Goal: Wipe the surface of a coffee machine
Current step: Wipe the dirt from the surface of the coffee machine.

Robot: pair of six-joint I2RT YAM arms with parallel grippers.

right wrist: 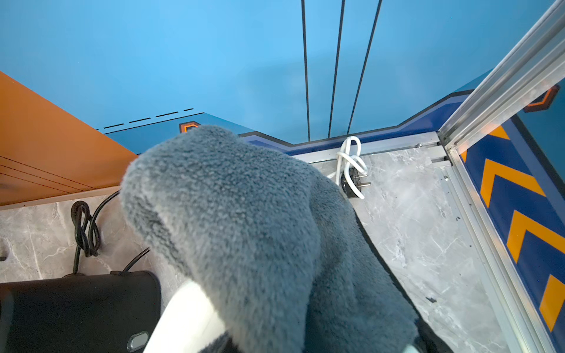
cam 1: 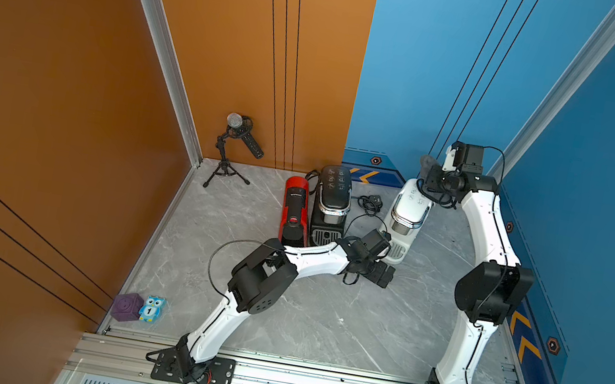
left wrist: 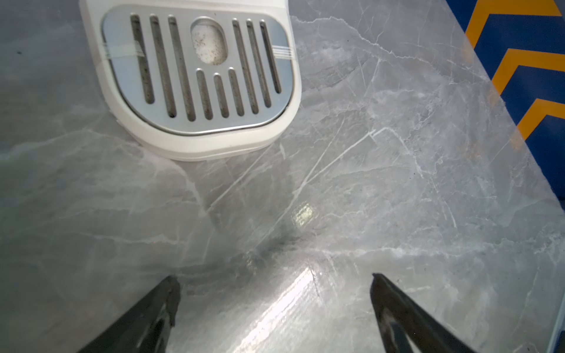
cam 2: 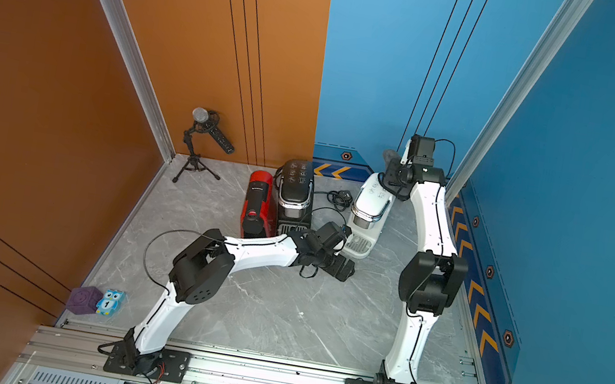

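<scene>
A white coffee machine (cam 1: 407,213) stands at the back right of the marble table, beside a black one (cam 1: 331,201) and a red one (cam 1: 294,212). My right gripper (cam 1: 433,176) is shut on a fluffy grey cloth (right wrist: 244,229), held over the rear top of the white machine (right wrist: 186,318); the cloth hides its fingers. In both top views the cloth (cam 2: 389,155) pokes out behind the wrist. My left gripper (left wrist: 275,278) hangs open and empty low over the table, just in front of the white machine's drip tray (left wrist: 198,70).
A microphone on a tripod (cam 1: 231,147) stands in the back left corner. A purple cube (cam 1: 126,306) and an owl toy (cam 1: 152,308) sit front left. A black cord (cam 1: 371,203) lies between the machines; a white cord with plug (right wrist: 351,168) lies by the back wall.
</scene>
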